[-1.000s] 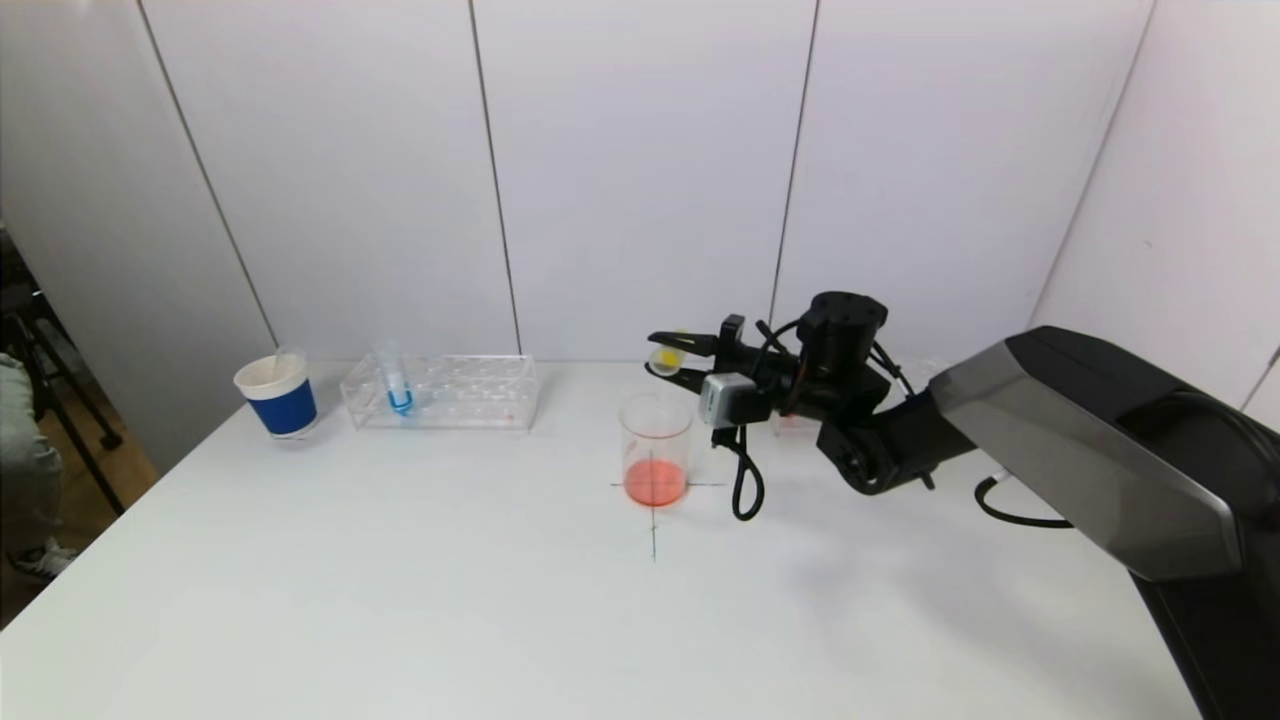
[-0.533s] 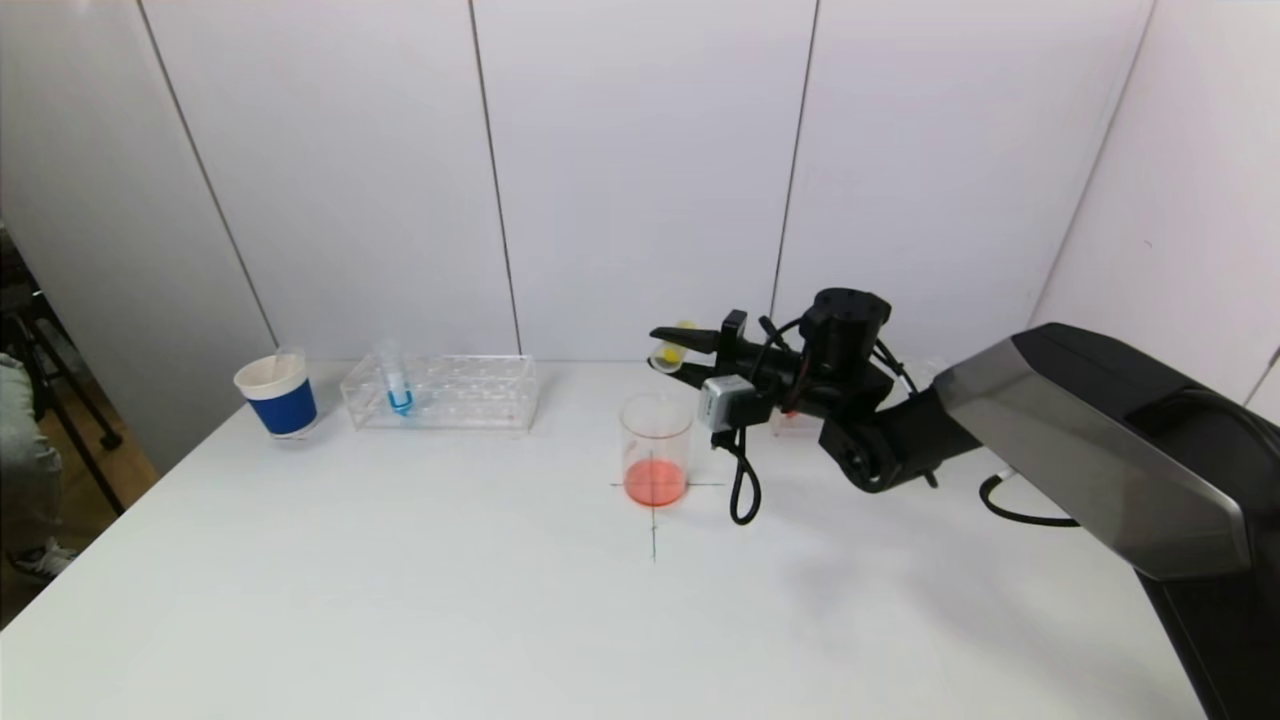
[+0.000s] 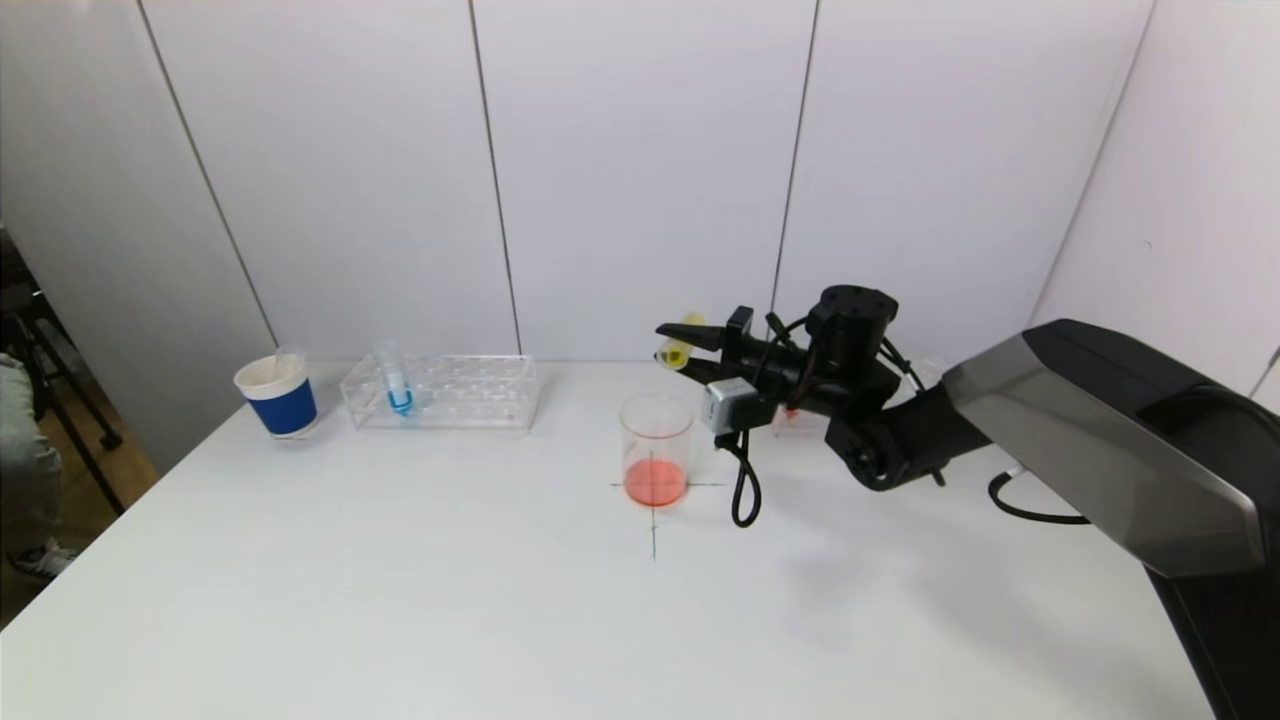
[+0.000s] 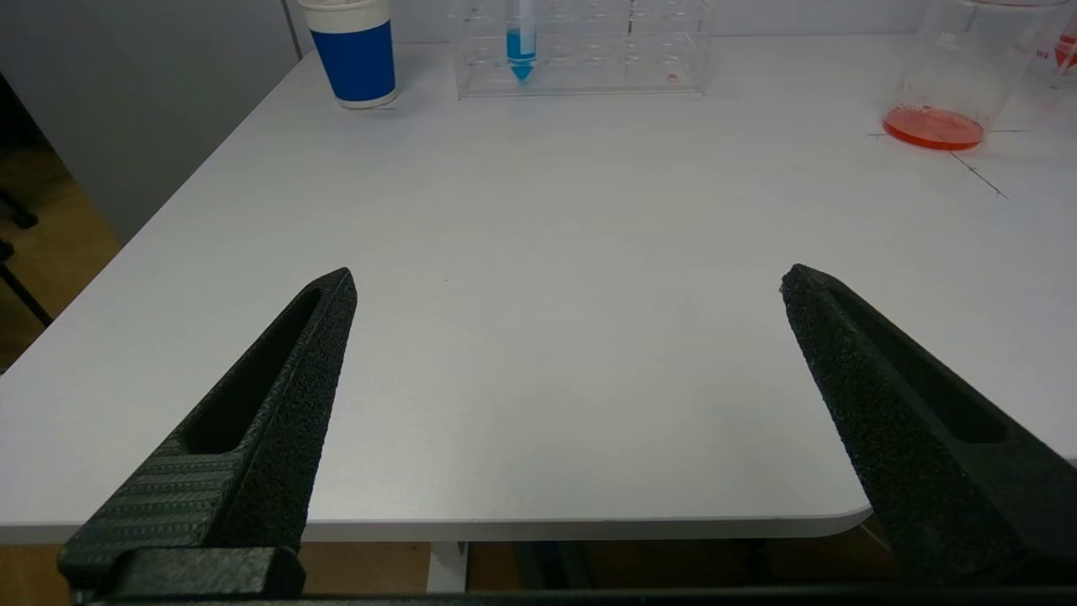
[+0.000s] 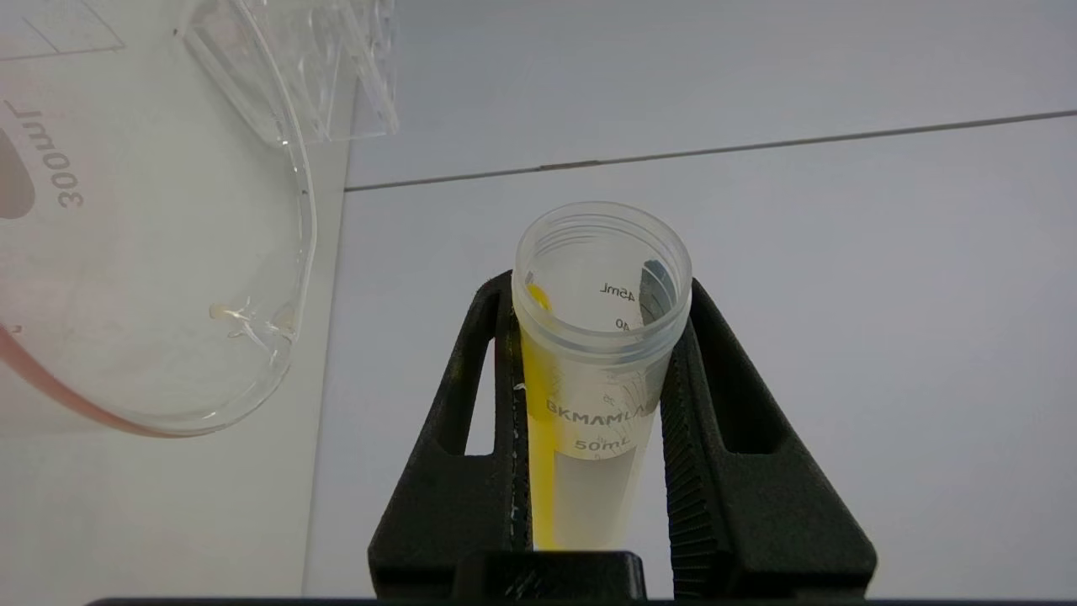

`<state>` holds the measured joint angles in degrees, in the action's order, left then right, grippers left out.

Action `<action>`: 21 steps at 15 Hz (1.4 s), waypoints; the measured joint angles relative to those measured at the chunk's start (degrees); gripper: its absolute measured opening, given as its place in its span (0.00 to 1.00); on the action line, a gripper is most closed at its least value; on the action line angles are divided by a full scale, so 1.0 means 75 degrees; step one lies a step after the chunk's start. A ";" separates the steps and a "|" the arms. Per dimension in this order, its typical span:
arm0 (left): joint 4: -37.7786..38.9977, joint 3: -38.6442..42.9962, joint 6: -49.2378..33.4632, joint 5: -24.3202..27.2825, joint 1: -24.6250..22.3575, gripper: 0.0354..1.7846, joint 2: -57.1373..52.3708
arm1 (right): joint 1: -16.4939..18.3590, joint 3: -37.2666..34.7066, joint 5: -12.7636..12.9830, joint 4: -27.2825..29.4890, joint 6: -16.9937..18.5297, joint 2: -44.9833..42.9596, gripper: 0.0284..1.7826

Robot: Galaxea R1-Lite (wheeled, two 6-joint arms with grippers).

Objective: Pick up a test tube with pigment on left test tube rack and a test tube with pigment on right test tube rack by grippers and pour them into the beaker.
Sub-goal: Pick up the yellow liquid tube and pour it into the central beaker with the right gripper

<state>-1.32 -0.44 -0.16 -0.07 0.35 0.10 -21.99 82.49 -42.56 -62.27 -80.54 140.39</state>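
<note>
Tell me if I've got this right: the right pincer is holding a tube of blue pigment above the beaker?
Not quite. The test tube in the right pincer holds yellow pigment, not blue, as the right wrist view shows. It does hang above the beaker. The blue test tube stands in the left rack.

Yellow tube [image 3: 679, 350], orange-bottomed beaker [image 3: 656, 448], blue cup [image 3: 277, 394]

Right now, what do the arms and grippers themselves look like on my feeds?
The right arm has a grey shell over black joints, a small silver camera block at the wrist and a black cable looping below. The right gripper has black, triangular, slotted fingers with ribbed inner faces. The left gripper has matching black tapered fingers with a grainy texture.
</note>
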 joint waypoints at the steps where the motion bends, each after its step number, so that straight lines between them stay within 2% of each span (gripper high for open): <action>1: 0.0000 0.0000 0.0000 0.0000 0.0000 0.99 0.0000 | 0.0003 -0.0003 0.0005 0.0013 -0.0106 -0.0026 0.27; 21: 0.0000 0.0000 0.0000 0.0000 0.0003 0.99 0.0000 | -0.0076 0.0125 0.0224 0.0067 -0.1099 -0.0089 0.27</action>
<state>-1.32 -0.44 -0.16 -0.07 0.38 0.10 -22.56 83.43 -40.88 -61.77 -88.78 139.72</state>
